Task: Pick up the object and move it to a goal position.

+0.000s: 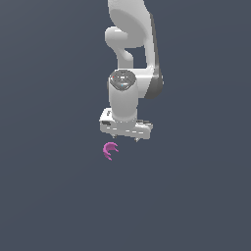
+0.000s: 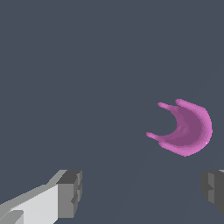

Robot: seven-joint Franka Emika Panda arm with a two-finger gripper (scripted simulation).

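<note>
The object (image 1: 110,150) is a tiny magenta-pink C-shaped hook lying on the dark grey floor, just below the gripper and toward the exterior view's left. In the wrist view the object (image 2: 187,129) shows large, beyond the fingertips and nearer one finger. My white gripper (image 1: 125,137) hangs pointing down above the floor, open and empty, its two short fingertips (image 1: 137,139) wide apart. In the wrist view the gripper (image 2: 142,192) shows two grey pads (image 2: 70,193) with a wide gap and nothing between them.
The white arm (image 1: 131,59) rises above the gripper toward the top of the exterior view. The dark grey floor (image 1: 196,196) surrounds everything.
</note>
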